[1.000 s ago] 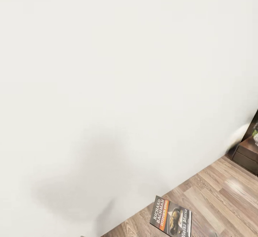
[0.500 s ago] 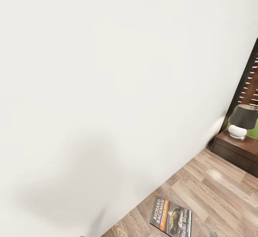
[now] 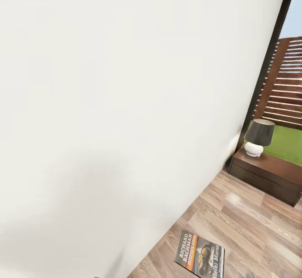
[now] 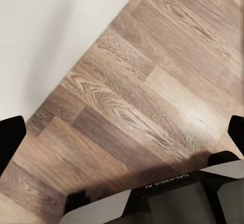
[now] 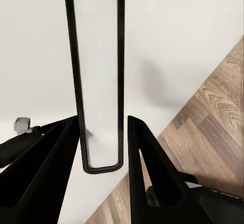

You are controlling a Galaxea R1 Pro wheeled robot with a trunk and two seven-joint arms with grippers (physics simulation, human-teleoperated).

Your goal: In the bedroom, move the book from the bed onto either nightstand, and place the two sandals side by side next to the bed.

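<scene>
The book (image 3: 200, 256), its dark cover crossed by an orange band with white lettering, hangs low in the head view above the wood floor. In the right wrist view the book (image 5: 99, 82) shows edge-on as a thin pale slab with dark edges, and my right gripper (image 5: 101, 127) is shut on it, one black finger on each side. The nightstand (image 3: 268, 173), dark brown and low, stands against the wall at the right, ahead of the book. My left gripper (image 4: 122, 132) is open over bare floor, with nothing between its fingers.
A large white wall (image 3: 117, 101) takes up most of the head view, close on the left. A lamp (image 3: 258, 137) with a black shade and white base stands on the nightstand. Behind it a dark-framed window (image 3: 268, 59) looks onto grass and a slatted fence. Wood-plank floor (image 3: 251, 223) runs toward the nightstand.
The head view has swung round: nightstand, lamp and window have slid in from the right edge. The book keeps its place in the picture, still held by the right gripper.
</scene>
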